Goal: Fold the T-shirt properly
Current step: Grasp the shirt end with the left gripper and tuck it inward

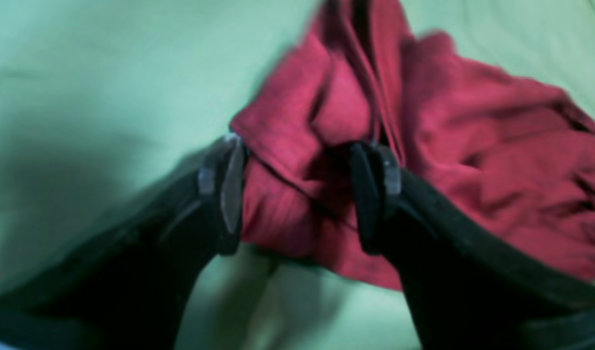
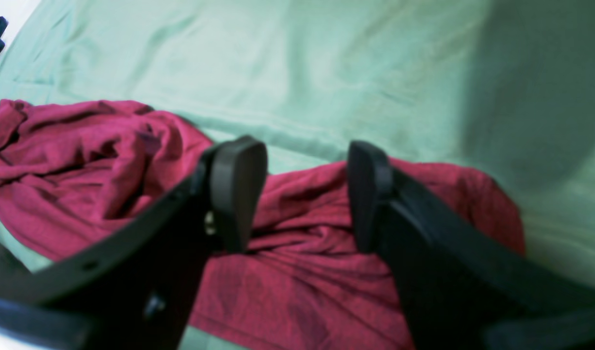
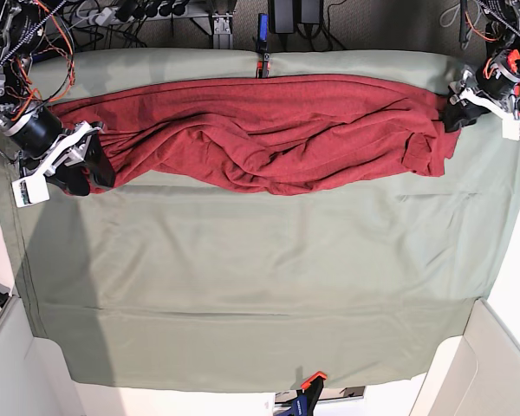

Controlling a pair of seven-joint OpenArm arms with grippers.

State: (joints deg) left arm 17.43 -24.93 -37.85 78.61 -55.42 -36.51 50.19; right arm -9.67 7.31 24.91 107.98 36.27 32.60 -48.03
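Note:
The dark red T-shirt (image 3: 260, 130) lies crumpled in a long band across the far part of the table. My left gripper (image 3: 451, 113) is at its right end. In the left wrist view the left gripper (image 1: 299, 194) is open, its jaws standing either side of a bunched fold of the shirt (image 1: 496, 160). My right gripper (image 3: 91, 173) is at the shirt's left end. In the right wrist view the right gripper (image 2: 302, 194) is open just above the shirt (image 2: 83, 160), with cloth under both fingers.
The pale sage-green table cloth (image 3: 260, 277) covers the whole table. A blue clamp (image 3: 262, 39) holds it at the back edge and an orange clamp (image 3: 310, 381) at the front edge. Cables run behind the table. White panels (image 3: 494, 364) stand at the front corners.

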